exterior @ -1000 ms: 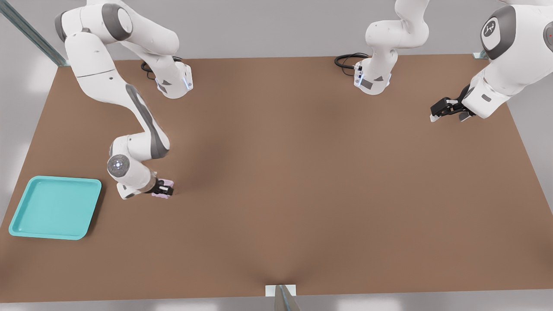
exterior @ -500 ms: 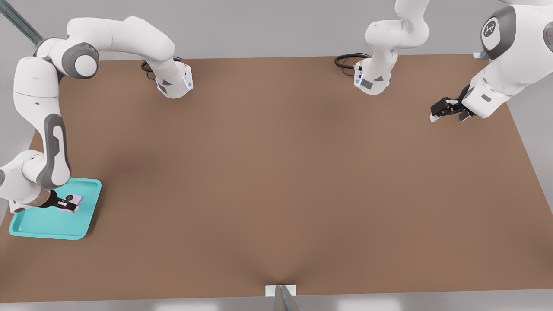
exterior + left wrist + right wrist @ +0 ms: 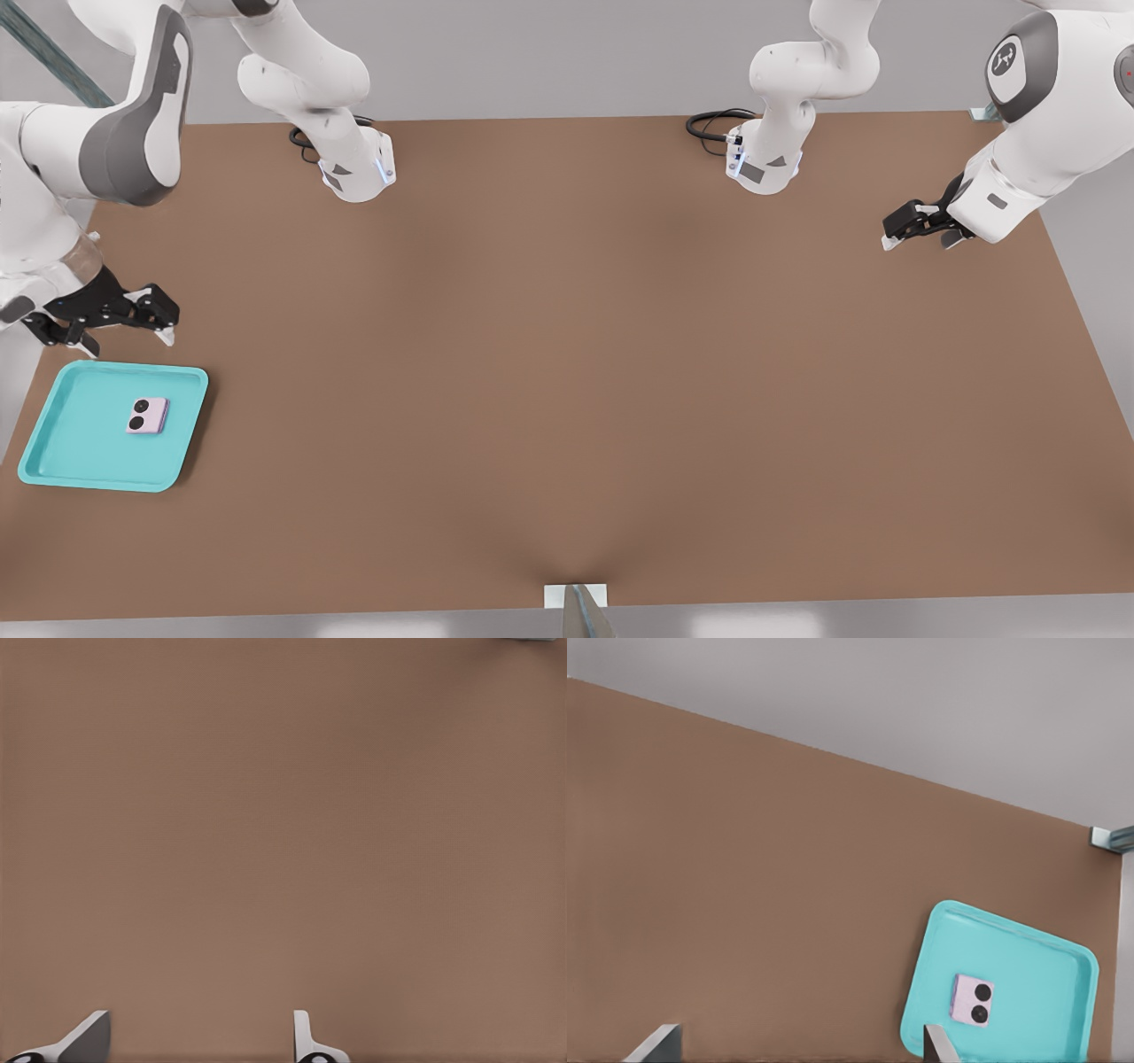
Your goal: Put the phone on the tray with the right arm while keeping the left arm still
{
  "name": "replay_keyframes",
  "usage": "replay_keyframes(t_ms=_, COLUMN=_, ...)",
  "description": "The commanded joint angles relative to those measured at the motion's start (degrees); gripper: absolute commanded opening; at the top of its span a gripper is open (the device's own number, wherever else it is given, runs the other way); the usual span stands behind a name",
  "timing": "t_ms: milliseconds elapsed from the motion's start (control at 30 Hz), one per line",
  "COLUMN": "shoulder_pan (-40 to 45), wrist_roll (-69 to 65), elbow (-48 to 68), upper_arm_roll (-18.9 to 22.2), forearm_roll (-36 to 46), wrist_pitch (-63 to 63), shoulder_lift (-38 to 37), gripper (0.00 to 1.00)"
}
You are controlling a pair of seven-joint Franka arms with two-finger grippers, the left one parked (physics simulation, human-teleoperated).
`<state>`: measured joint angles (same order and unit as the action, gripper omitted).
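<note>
The pale pink phone (image 3: 147, 415) lies flat on the turquoise tray (image 3: 80, 447) at the front view's left, its two black lenses facing up. It rests in the half of the tray nearer the table's middle. My gripper (image 3: 128, 341) hangs open above the table just beyond the tray's far rim, clear of the phone and holding nothing. From the right wrist view the phone (image 3: 973, 999) and tray (image 3: 1028, 943) lie well below, off to one side of the spread fingertips (image 3: 937, 1047).
The brown table (image 3: 567, 372) carries two arm bases (image 3: 359, 168) (image 3: 764, 159) with black cables at its far edge. The parked arm's gripper (image 3: 921, 226) hovers at the front view's right. A metal bracket (image 3: 576, 602) sits at the near edge. The tray lies close to the table's left edge.
My gripper carried the phone from the table onto the tray, let go of it and opened. It has since lifted away past the tray's far rim.
</note>
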<state>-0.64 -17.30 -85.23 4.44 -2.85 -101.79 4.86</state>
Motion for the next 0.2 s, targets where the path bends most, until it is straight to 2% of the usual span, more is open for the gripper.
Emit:
replay_keyframes(t_ms=0, shoulder_pan=0.7, wrist_roll=15.4, elbow=-0.5, upper_arm_roll=-0.9, forearm_roll=2.6, wrist_pitch=11.7, shoulder_lift=-0.7, gripper=1.00)
replay_keyframes(t_ms=167, shoulder_pan=0.6, wrist_roll=14.4, elbow=-4.1, upper_arm_roll=-1.2, forearm_roll=2.2, wrist_pitch=11.5, shoulder_lift=-2.9, gripper=1.00)
